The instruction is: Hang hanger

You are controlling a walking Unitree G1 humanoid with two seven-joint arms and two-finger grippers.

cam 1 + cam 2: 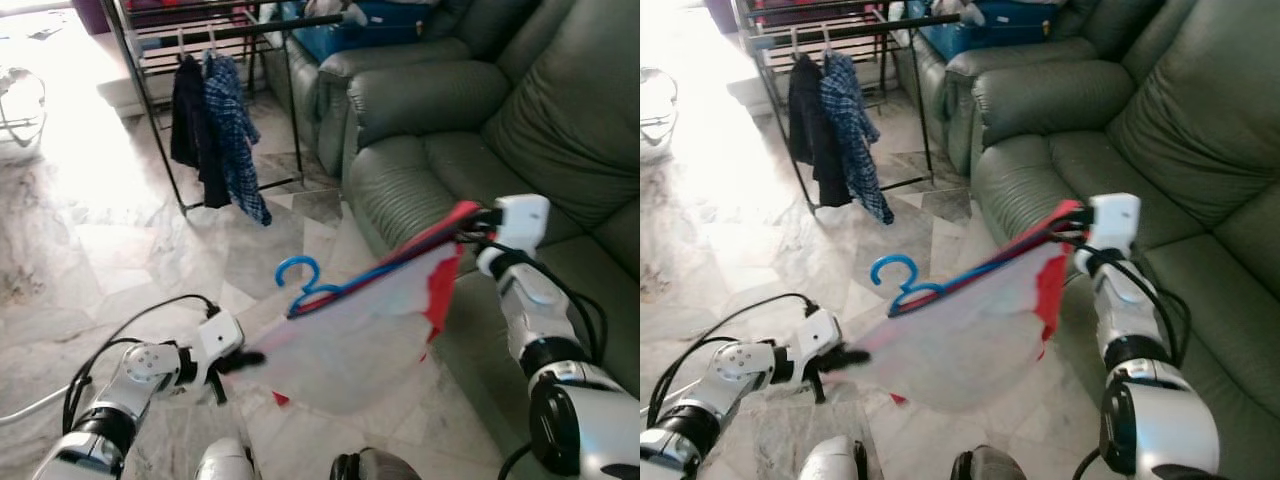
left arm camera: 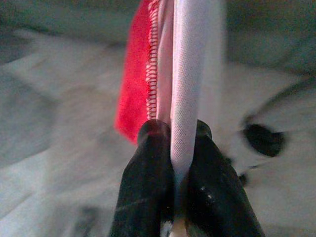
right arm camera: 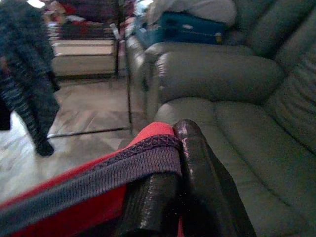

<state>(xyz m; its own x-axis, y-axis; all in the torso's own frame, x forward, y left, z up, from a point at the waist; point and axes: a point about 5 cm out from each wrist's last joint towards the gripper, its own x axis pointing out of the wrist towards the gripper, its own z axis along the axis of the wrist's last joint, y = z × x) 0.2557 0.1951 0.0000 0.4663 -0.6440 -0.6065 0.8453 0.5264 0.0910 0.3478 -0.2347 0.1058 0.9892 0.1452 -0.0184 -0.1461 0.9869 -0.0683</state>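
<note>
Nearest, low on the robot's left: left gripper (image 1: 243,360) pinching the garment (image 1: 355,345), fingers (image 2: 148,182) closing tight on a thin fold of white fabric with a red stitched edge beside it in the left wrist view.

Spanning between both arms: white garment with red sleeve and red collar trim hanging stretched and sagging above the marble floor (image 1: 120,250). Blue hanger (image 1: 305,285) sitting inside the garment's neck, hook curling up and out on the left end, bar running up and right along the red shoulder line.

On the right, higher and just in front of the sofa's seat edge: right gripper (image 1: 478,228) clamping the garment's upper end, fingers (image 3: 197,168) closing over the dark ribbed band and red cloth, hanger end lying under that cloth.

Behind and to the right: dark green leather sofa (image 1: 480,130) filling the right side, a blue item (image 1: 370,22) resting on its far armrest area.

Farthest, upper left: black metal clothes rack (image 1: 150,90) standing on the floor, carrying a dark garment (image 1: 188,115) and a blue checked shirt (image 1: 235,135) on hangers.

No brand, label or writing reading legibly anywhere.
</note>
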